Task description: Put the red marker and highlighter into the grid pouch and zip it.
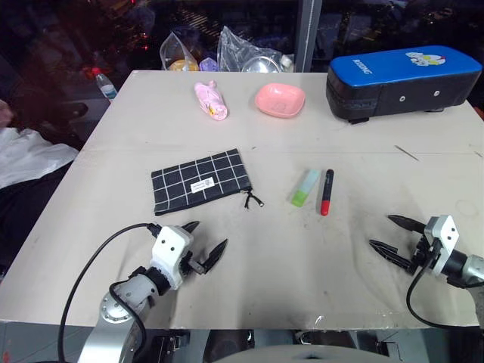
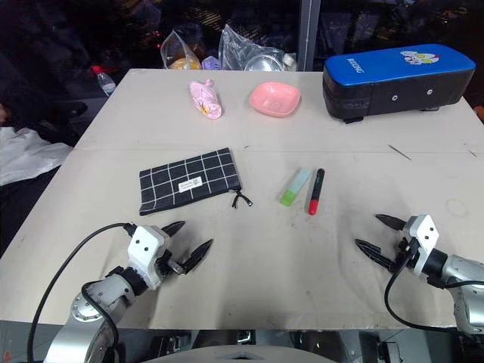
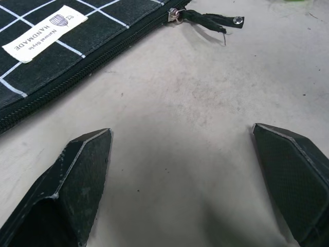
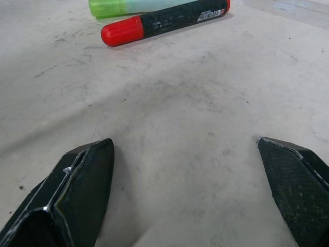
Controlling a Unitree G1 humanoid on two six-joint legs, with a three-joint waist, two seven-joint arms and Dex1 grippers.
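The grid pouch lies flat on the table left of centre, white label up, its zipper edge and black cord pull toward me. To its right the highlighter and the red marker lie side by side, red end nearest me. My left gripper hovers open just in front of the pouch, nothing between its fingers. My right gripper stands open near the front right of the table, short of the marker and highlighter.
At the back stand a big blue-topped black case, a pink bowl, a pink wrapped item and clear bags. A water bottle sits off the back left corner.
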